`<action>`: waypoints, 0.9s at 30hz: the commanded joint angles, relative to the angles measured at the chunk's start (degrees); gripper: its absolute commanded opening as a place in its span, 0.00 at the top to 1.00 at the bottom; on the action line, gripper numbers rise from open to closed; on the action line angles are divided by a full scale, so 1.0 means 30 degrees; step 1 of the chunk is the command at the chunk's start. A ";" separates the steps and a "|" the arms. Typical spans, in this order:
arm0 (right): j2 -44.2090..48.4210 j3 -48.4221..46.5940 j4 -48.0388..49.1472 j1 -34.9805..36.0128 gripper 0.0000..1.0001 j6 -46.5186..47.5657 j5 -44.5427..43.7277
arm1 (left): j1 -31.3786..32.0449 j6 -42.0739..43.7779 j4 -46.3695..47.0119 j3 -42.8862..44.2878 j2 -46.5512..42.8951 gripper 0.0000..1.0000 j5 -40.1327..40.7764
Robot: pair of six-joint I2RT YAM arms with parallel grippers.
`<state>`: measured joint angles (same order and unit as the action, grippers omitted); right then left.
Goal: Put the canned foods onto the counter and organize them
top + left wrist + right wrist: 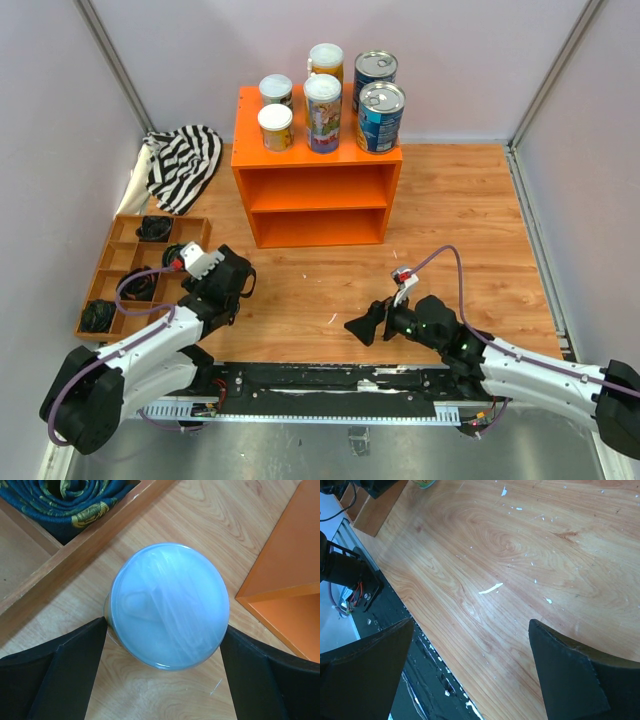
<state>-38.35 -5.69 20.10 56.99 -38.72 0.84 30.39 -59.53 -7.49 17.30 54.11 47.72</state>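
The orange counter stands at the back; its corner also shows in the left wrist view. On its top stand two small yellowish cans, two tall slim cans and two wide blue cans. My left gripper is near the brown tray. In the left wrist view my left gripper has its open fingers around a small white-lidded can. This can is hidden under the gripper in the top view. My right gripper is open and empty over the table's front.
A low brown compartmented tray with dark rolled cloths lies at the left; its wall runs just beyond the can between my left gripper's open fingers. A striped cloth lies in the back left corner. White walls enclose the table.
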 commanded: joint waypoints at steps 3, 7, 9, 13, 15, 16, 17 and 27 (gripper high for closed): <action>-0.0878 -0.0086 0.1239 -0.0042 0.02 0.0426 -0.0197 | -0.0111 0.2191 0.2166 0.0017 -0.0193 0.06 0.1286; -0.1289 -0.0124 0.1567 -0.0069 0.02 0.0426 -0.0134 | -0.0111 0.3143 0.2946 -0.0123 -0.0117 0.07 0.1391; -0.1365 -0.0109 0.1607 -0.0071 0.02 0.0404 -0.0134 | -0.0111 0.3514 0.3317 -0.0212 0.0012 0.07 0.1452; -0.1397 -0.0065 0.1658 -0.0067 0.02 0.0367 -0.0163 | -0.0111 0.4284 0.4163 -0.0294 0.0658 0.07 0.1622; -0.1397 -0.0056 0.1667 -0.0067 0.02 0.0345 -0.0163 | -0.0111 0.4451 0.4444 -0.0288 0.1058 0.08 0.1651; -0.1397 -0.0024 0.1667 -0.0071 0.02 0.0324 -0.0163 | -0.0111 0.4508 0.4544 -0.0226 0.1219 0.08 0.1642; -0.1397 -0.0009 0.1678 -0.0071 0.02 0.0322 -0.0185 | -0.0111 0.4566 0.4594 -0.0141 0.1411 0.08 0.1615; -0.0900 0.0207 0.1412 -0.0072 0.01 0.0221 -0.0232 | -0.0111 0.5390 0.4677 0.1288 0.3773 0.09 0.1317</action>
<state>-42.28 -5.72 23.73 56.99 -38.57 0.86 30.39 -45.21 4.45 18.26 63.26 50.48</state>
